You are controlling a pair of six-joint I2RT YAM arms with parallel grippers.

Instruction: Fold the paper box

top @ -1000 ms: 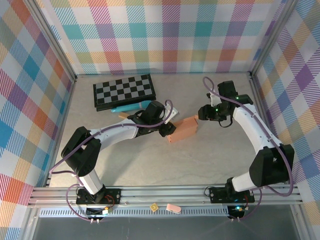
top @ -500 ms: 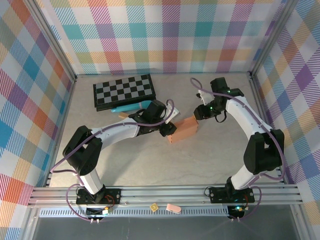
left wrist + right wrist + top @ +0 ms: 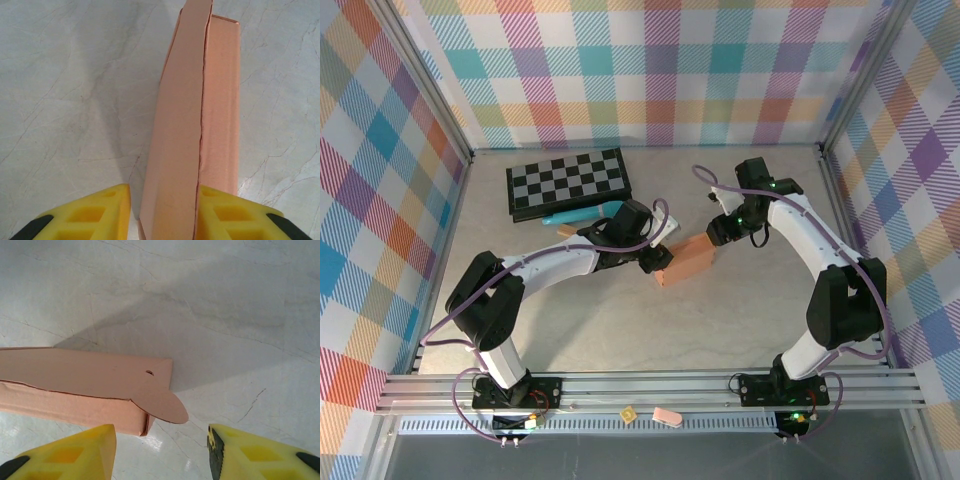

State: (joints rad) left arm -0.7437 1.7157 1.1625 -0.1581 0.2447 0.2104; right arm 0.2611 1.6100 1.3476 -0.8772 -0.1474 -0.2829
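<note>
Front rail: a small yellow piece (image 3: 629, 413) and a pale pink piece (image 3: 666, 415) lie on the metal rail at the near edge.
Bench: the bench (image 3: 620, 330) is smooth, pale grey and veined like marble, with soft shadows under the arms.
Paper box, place: the paper box (image 3: 688, 258) lies mid-bench between the two grippers.
Paper box, material: it is thin matte salmon-orange card, plain, with crisp creased edges.
Paper box, axis: in the top view its long axis runs diagonally, the near end to the left and the far end to the right.
Paper box, look: it is folded into a slim slab. A seam runs lengthways where the lid meets the side wall, and a rounded tab with a small slot beside it sticks out at the far end.
Left gripper: the left gripper (image 3: 658, 264) has its yellow fingers (image 3: 90, 212) astride the near end. A sliver of bench shows beside one finger, so whether they clamp the box cannot be told.
Right gripper: the right gripper (image 3: 717, 232) is at the far end, its fingers (image 3: 255, 455) spread wide with bare bench between them and the tab just ahead.
Behind: a teal stick (image 3: 582, 213) and a small tan block (image 3: 564, 230) lie near a black-and-grey chessboard (image 3: 567, 183).
</note>
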